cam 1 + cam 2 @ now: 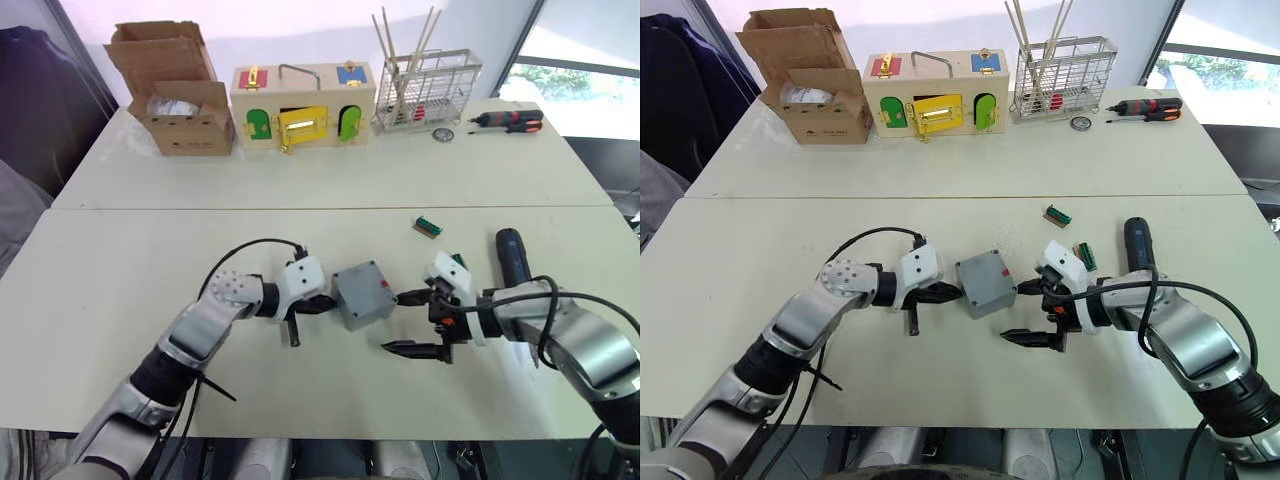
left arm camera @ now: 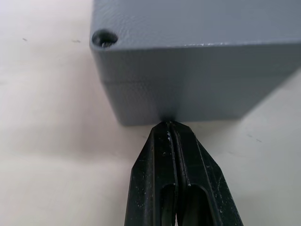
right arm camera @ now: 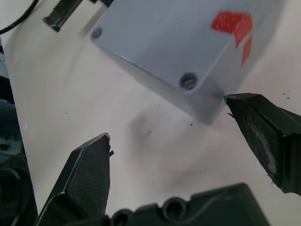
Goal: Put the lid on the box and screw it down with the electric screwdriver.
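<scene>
Left eye view: the lid (image 1: 362, 288) already sits on the box (image 1: 366, 306), mid-bench toward the near edge. Left gripper (image 1: 322, 302) touches one side; right gripper (image 1: 415, 322) stands just beside the other. The electric screwdriver (image 1: 513, 256) lies untouched toward the bench's right edge.

Left wrist view: jaws clenched, empty, tips against the box wall (image 2: 197, 89).

Right wrist view: jaws released, one finger (image 3: 263, 136) at a lid corner.

Judgement: alignment step; next, fetch the screwdriver. Bench pale, matte; windows beyond.
</scene>
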